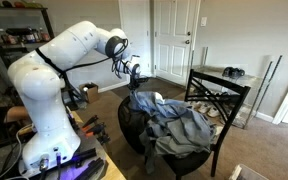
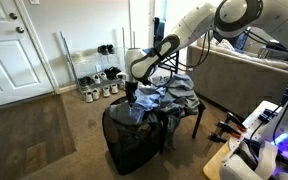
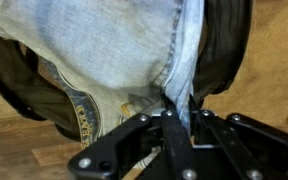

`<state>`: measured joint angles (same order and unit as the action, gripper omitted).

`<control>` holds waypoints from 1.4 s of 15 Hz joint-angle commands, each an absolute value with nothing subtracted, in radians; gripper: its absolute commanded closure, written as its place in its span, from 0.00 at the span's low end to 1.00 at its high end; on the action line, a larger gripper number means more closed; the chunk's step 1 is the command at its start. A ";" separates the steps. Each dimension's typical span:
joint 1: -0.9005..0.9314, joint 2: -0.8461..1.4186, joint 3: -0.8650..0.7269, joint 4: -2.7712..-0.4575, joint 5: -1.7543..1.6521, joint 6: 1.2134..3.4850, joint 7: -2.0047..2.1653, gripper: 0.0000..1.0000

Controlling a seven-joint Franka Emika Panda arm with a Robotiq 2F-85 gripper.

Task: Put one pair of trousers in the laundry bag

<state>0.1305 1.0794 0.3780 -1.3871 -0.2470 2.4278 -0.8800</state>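
The gripper (image 3: 172,115) has its fingers pressed together on a fold of the pale blue trousers (image 3: 114,50), which hang from it right over the open mouth of the black laundry bag (image 2: 132,140). The bag stands on the carpet, touching the dark chair (image 1: 220,95). A heap of other clothes (image 1: 184,125) spills from the chair onto the bag's rim.
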 commanded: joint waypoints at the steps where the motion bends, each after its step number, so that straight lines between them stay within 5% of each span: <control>1: 0.135 1.129 0.395 -1.291 -0.179 2.267 -1.022 0.96; 11: 0.241 1.197 0.257 -1.089 -0.179 2.219 -0.966 0.96; 12: 0.248 1.206 0.247 -1.069 -0.178 2.214 -0.955 0.60; 21: 0.241 1.222 0.232 -1.051 -0.183 2.246 -0.932 0.10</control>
<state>0.2456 1.2231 0.2363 -1.0454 -0.1907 2.2322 -0.9581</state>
